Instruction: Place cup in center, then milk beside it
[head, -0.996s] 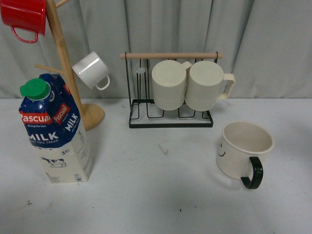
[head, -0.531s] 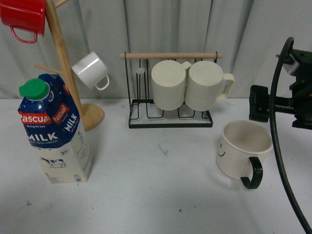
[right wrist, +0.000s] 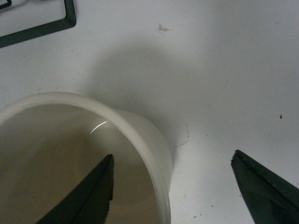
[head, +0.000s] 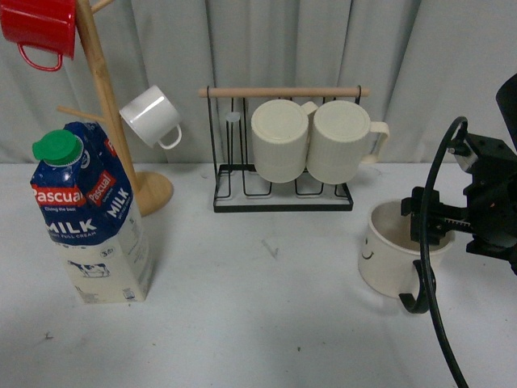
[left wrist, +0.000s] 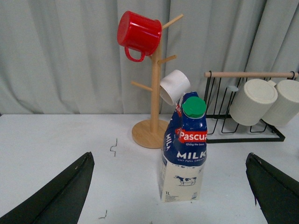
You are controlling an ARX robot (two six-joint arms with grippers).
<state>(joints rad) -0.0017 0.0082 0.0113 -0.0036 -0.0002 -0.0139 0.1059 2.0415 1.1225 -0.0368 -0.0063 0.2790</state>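
Note:
The cup (head: pixel 386 260), a wide cream mug with a smiley face and a black loop handle, stands upright on the white table at the right. My right gripper (head: pixel 430 224) is open right over its right rim. In the right wrist view the gripper (right wrist: pixel 174 156) straddles the cup's wall (right wrist: pixel 142 135), with one finger inside the cup and the other outside over the table. The milk (head: pixel 90 230), a blue and cream carton with a green cap, stands upright at the left. My left gripper (left wrist: pixel 169 158) is open and empty, well short of the milk (left wrist: pixel 184 161), and does not show in the front view.
A wooden mug tree (head: pixel 109 105) at the back left holds a red mug (head: pixel 40 28) and a small white mug (head: pixel 152 117). A black wire rack (head: pixel 283 198) at the back centre carries two ribbed cream mugs (head: pixel 281 139). The right arm's black cable (head: pixel 432 307) hangs beside the cup.
My right arm has come in from the right and dropped down over the cup's right rim. The cup and the milk have not moved.

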